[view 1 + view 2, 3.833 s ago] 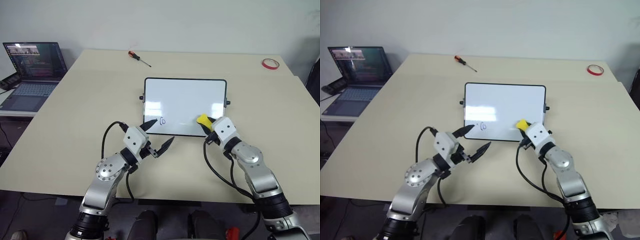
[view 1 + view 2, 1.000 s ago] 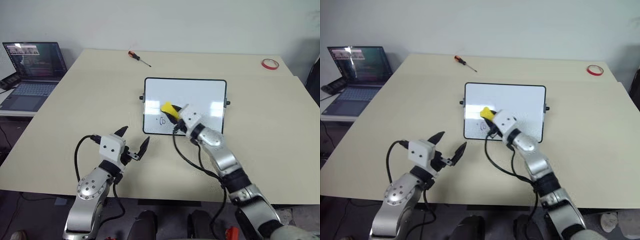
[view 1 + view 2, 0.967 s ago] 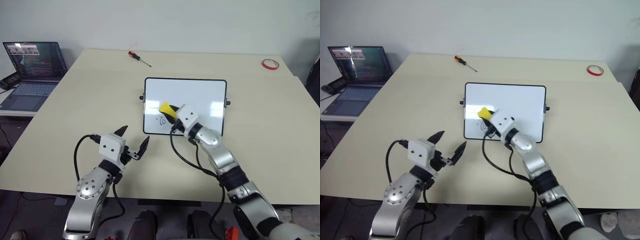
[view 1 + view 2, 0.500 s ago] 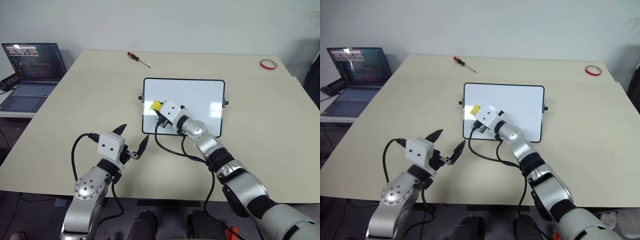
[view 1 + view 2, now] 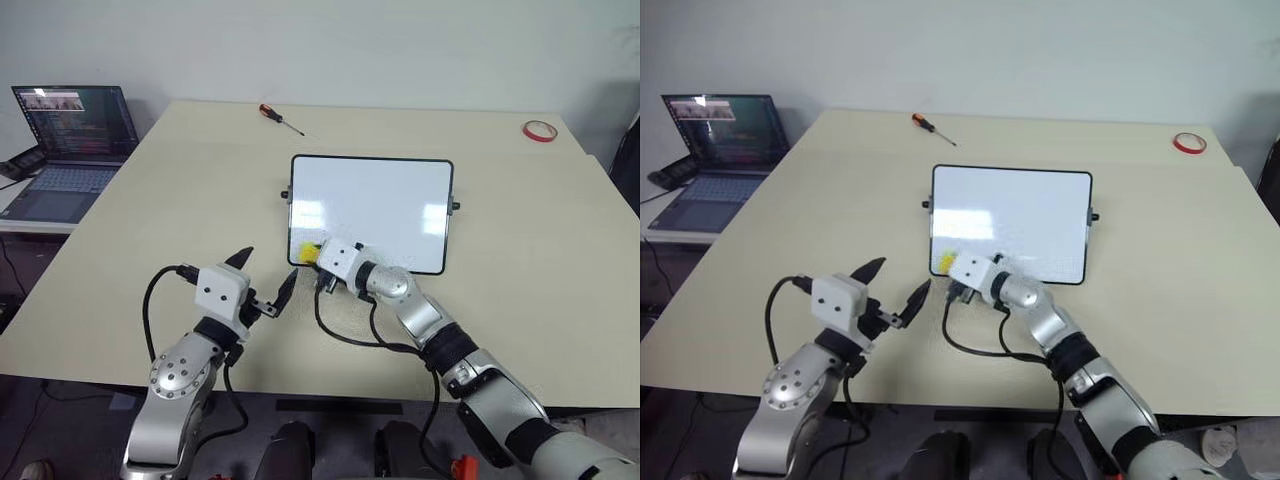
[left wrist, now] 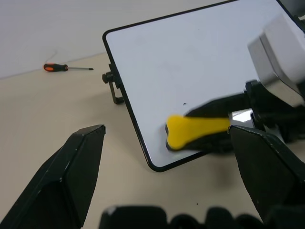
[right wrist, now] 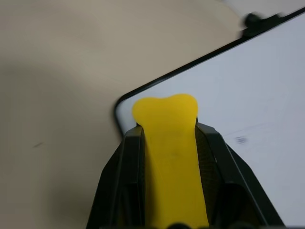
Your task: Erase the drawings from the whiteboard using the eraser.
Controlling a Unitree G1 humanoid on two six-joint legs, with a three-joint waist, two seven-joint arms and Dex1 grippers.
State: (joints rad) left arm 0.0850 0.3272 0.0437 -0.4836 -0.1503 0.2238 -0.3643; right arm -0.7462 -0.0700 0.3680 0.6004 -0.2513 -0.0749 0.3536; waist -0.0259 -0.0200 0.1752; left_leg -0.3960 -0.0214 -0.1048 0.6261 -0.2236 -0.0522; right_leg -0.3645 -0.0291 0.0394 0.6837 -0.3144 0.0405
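The whiteboard [image 5: 380, 200] stands propped at a slight tilt in the middle of the table. My right gripper [image 5: 313, 256] is shut on the yellow eraser [image 5: 306, 250], pressing it onto the board's near left corner. The right wrist view shows the eraser [image 7: 167, 114] clamped between both black fingers [image 7: 126, 162], right at the board's rounded corner. Of the drawings I make out a tiny dark speck [image 6: 184, 103] and a faint smear [image 7: 240, 140] beside the eraser. My left gripper [image 5: 265, 276] hovers open over the table, just left of the eraser and short of the board's near edge.
An orange-handled screwdriver [image 5: 278, 116] lies at the far side of the table, and a red tape ring [image 5: 539, 129] at the far right corner. An open laptop [image 5: 70, 130] stands on a side desk to the left. Black knobs [image 5: 455, 207] stick out from the board's short sides.
My right gripper dragged the eraser from the board's near right part leftward, onto the near left corner, over the spot where a small squiggle stood. The left arm has moved a little to the left.
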